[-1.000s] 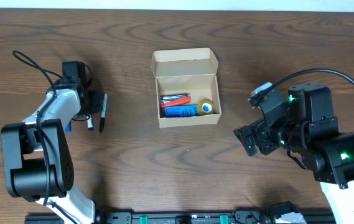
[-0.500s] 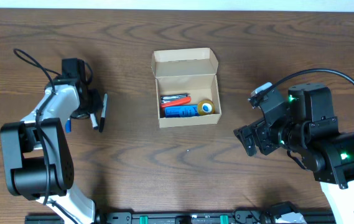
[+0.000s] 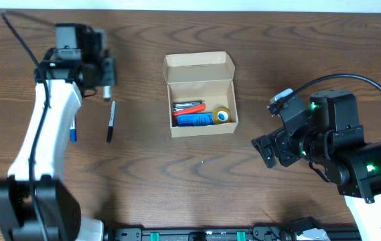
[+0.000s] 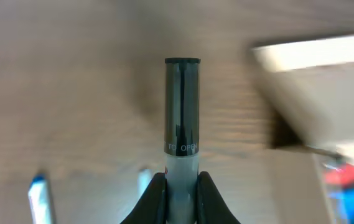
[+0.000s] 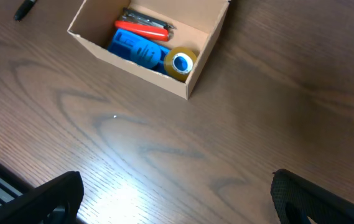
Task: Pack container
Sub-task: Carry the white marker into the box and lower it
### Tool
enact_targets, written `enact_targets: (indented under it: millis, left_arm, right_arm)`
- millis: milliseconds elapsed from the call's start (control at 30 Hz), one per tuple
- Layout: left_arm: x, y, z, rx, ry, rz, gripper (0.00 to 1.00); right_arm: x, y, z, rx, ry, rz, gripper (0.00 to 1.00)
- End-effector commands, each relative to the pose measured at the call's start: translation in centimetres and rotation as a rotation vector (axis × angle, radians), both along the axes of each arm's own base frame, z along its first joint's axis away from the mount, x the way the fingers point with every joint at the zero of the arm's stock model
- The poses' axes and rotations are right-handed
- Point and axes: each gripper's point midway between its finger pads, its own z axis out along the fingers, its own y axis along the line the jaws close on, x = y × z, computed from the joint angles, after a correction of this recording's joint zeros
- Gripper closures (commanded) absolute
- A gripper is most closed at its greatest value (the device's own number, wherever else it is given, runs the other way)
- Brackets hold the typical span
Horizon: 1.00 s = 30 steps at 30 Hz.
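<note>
As I look down from above, the container point(image 3: 201, 131) sits on the wooden table point(image 3: 177, 181) around the middle, its flap lid thrown open on the far side. Inside lie a red item point(image 3: 189, 106), a blue object point(image 3: 193, 120) and, at the right end, a yellow tape roll point(image 3: 221, 115). Far off to the left, the left gripper point(image 3: 105, 80) hangs above the table, clamped on a capped marker point(image 3: 108, 92), of which only a pale end pokes out. Just nearer than that, a loose black marker point(image 3: 111, 120) lies on the wood, and a blue pen point(image 3: 73, 134) lies left of it, partly under the arm. The right gripper point(image 3: 265, 150) is well apart from the box, to its right and nearer, with nothing in it.

From the left wrist, the two fingers point(image 4: 157, 199) pinch the pale barrel of the capped marker point(image 4: 181, 106), and its black cap stands up clear of them. Everything behind is smeared. The pale shape at the right is the container point(image 4: 313, 87), with red and blue blurs below it.

From the right wrist, the dark fingers point(image 5: 46, 199) stand wide apart at the bottom corners, nothing between them. The container point(image 5: 127, 65) lies beyond, at the upper left, open, showing the red item point(image 5: 140, 31), the blue object point(image 5: 136, 50) and the tape roll point(image 5: 181, 62). The tip of the loose black marker point(image 5: 24, 9) shows at the top left.
</note>
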Motion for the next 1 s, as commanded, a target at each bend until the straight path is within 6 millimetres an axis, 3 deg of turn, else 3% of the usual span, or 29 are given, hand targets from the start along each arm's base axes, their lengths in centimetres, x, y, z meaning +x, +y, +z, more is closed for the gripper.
enact_targets:
  millis: [0, 200, 500, 700, 967]
  left_arm:
    - [-1.1, -6.0, 2.7, 0.029, -0.113, -0.361, 0.94]
    - [-3.8, -13.9, 3.1, 0.071, -0.195, -0.745, 0.94]
    - [-8.0, -21.1, 2.4, 0.232, -0.319, -1.19, 0.94]
    - [-9.1, -22.8, -0.5, 0.292, -0.301, -1.358, 0.94]
    - [-10.1, -22.4, -5.2, 0.275, -0.132, -1.411, 0.94]
  right_arm:
    - [0.0, 0.0, 0.1, 0.01, 0.003, -0.011, 0.01]
    - [0.0, 0.0, 0.1, 0.01, 0.004, -0.011, 0.01]
    - [0.0, 0.0, 0.1, 0.01, 0.004, -0.011, 0.01]
    - [0.0, 0.0, 0.1, 0.011, 0.004, -0.011, 0.01]
    - [0.0, 0.0, 0.1, 0.011, 0.004, -0.011, 0.01]
